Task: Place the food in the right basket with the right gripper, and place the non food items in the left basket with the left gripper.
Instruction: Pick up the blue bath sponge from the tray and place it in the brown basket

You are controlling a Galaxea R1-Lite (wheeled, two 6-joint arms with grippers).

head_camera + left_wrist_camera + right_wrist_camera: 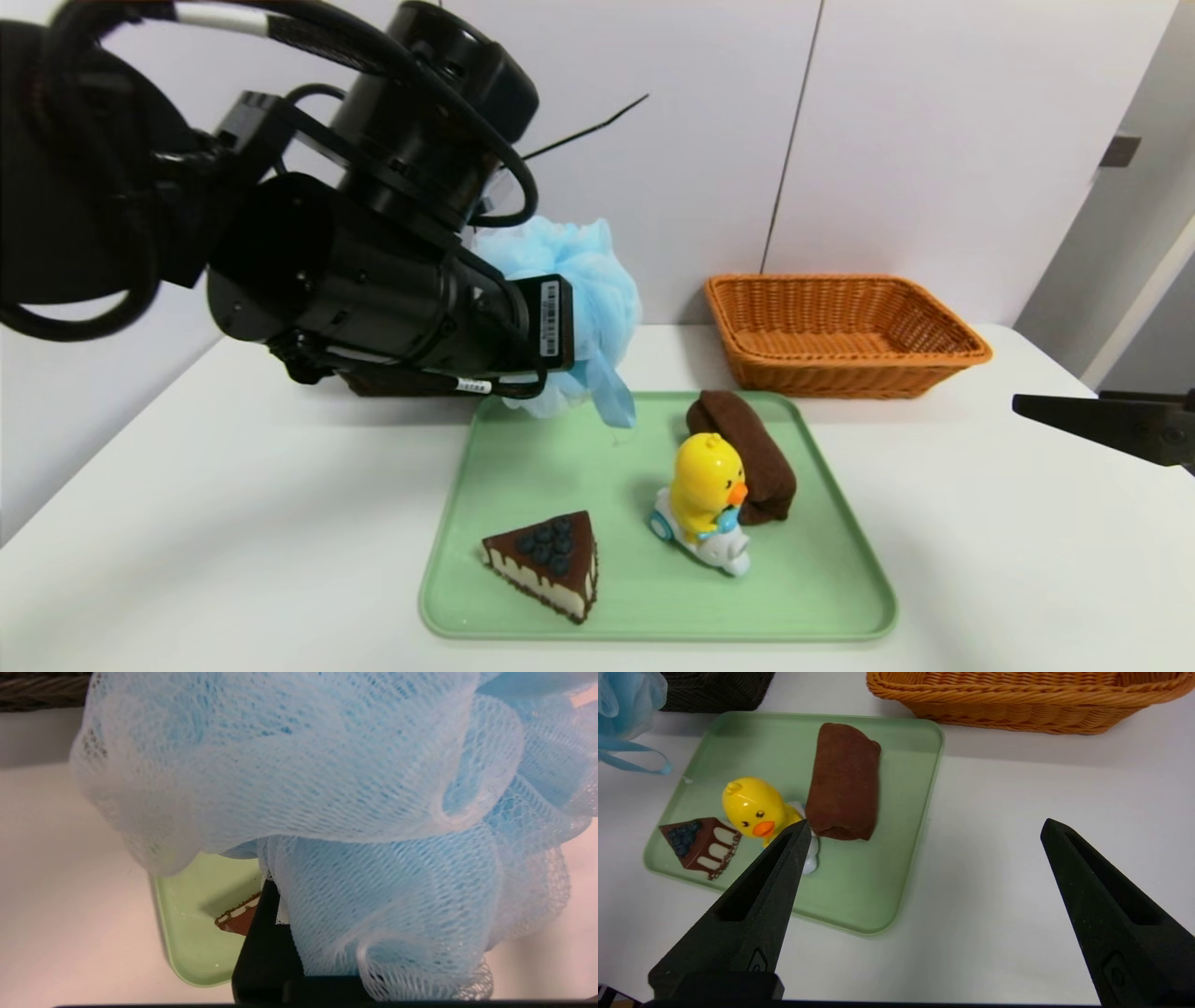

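Progress so far: barely begun, judging by the layout. Blue mesh bath sponge point(583, 299) pinched in the left gripper point(280, 933), jaws pressed together on the netting, hanging in the air over the far left corner of the green tray point(822, 597), its ribbon loop dangling toward the tray. Not yet in the dark left basket point(714, 690) (only a sliver visible behind the left arm in the head view, so contents impossible to tell). Orange right basket point(840, 327) at the far right of the tabletop point(187, 523), nothing visible inside.

On the tray: chocolate cake slice point(549, 560) at the near left, yellow duck toy point(705, 499) in the middle, brown roll point(742, 453) just behind and touching the duck. Right gripper point(924, 830) spread wide, holding nothing, hovering over the tabletop off the right side of the tray.

Left to do, by judgement: sponge into the left basket, duck after it with the same gripper; cake slice and brown roll (presumably food) into the right basket with the right gripper.
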